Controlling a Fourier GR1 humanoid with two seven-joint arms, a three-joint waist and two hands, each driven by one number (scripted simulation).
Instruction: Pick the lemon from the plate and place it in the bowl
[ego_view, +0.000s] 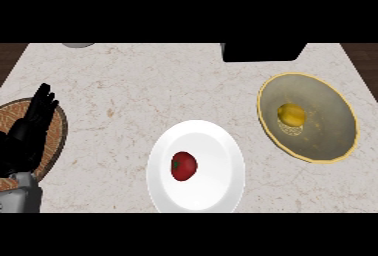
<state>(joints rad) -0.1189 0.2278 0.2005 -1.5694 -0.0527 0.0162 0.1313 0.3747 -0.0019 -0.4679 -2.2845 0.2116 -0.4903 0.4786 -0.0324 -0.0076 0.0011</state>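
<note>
Resting at 9 o'clock, the left hand (26, 135) shows straight, released fingers pointing toward 12 o'clock and grasps nothing; it overlaps a brown wood-grained dish (53, 145) at the view's left edge; the lemon (291, 115) lies inside an olive dish (336, 135) with a gold rim at 3 o'clock, well apart from the hand; a white plate (218, 175) at 6 o'clock carries a red tomato (184, 166); a black block (262, 51) sits at 1 o'clock and a grey object (77, 45) at 11 o'clock on the pale marbled counter (125, 85).
</note>
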